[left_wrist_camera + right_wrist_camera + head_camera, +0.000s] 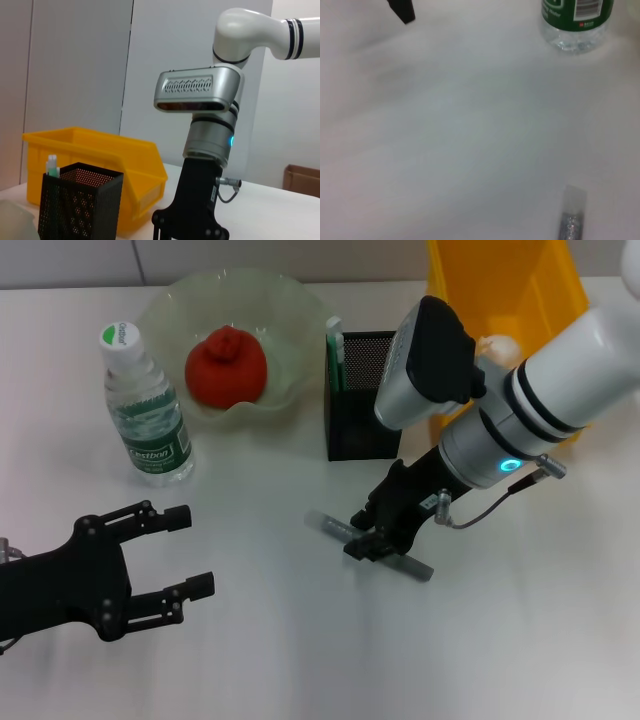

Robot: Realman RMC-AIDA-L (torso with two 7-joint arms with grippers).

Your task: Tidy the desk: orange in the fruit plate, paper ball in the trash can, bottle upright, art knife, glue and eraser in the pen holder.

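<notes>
A slim grey stick with a clear end [325,526] [572,215] lies on the table in front of the black mesh pen holder [360,400] [80,205]. I cannot tell whether it is the glue or the art knife. My right gripper [380,532] is down over its middle. The orange [226,366] sits in the pale green fruit plate [300,315]. To the plate's left the bottle [146,410] [577,20] stands upright. A whitish paper ball [497,344] shows in the yellow trash can [500,290] [105,155]. My left gripper [190,552] hovers open at the near left.
A white-and-green item [334,345] [52,165] stands in the pen holder's corner. The right arm's silver and white body [520,410] reaches over the trash can's front. A brown box [302,177] sits beyond the table.
</notes>
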